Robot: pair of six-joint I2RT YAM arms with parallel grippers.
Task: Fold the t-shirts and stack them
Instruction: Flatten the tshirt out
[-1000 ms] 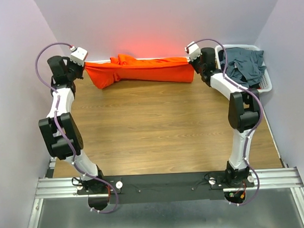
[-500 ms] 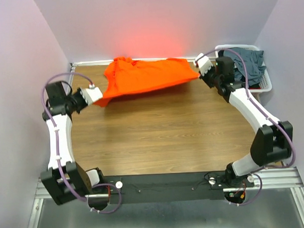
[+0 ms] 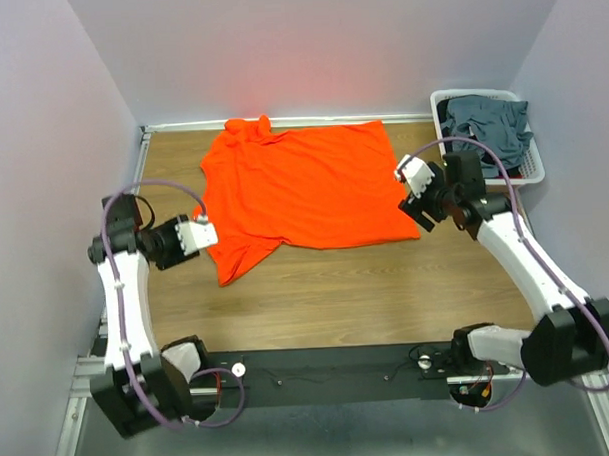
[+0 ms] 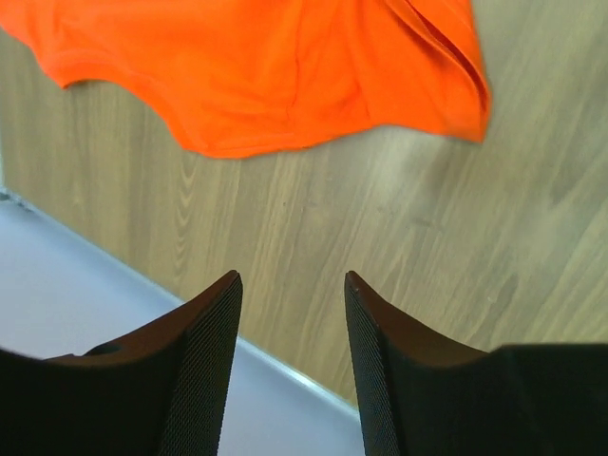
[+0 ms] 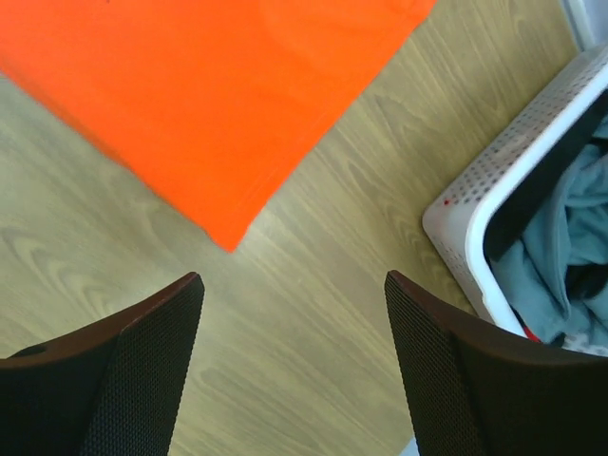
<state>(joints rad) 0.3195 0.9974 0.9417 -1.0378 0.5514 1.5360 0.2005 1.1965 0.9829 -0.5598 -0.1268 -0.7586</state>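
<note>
A bright orange-red t-shirt (image 3: 303, 193) lies spread flat on the wooden table (image 3: 367, 286), its hem toward the right. My left gripper (image 3: 207, 238) hovers just off the shirt's near left sleeve, open and empty. In the left wrist view the orange t-shirt (image 4: 285, 66) lies ahead of the left gripper (image 4: 290, 285), apart from it. My right gripper (image 3: 416, 202) sits at the shirt's near right corner, open wide. The right wrist view shows that corner of the orange t-shirt (image 5: 218, 85) beyond the right gripper (image 5: 293, 285), nothing between the fingers. Dark blue-grey t-shirts (image 3: 491, 126) are heaped in the basket.
A white slatted basket (image 3: 537, 165) stands at the back right corner, close to my right arm; its rim, the basket (image 5: 503, 180), shows in the right wrist view with blue-grey cloth (image 5: 570, 247) inside. Purple walls enclose the table on three sides. Bare wood lies in front of the shirt.
Both grippers pulled the orange shirt from the back wall toward the near side, laid it out flat, then opened and let go of it.
</note>
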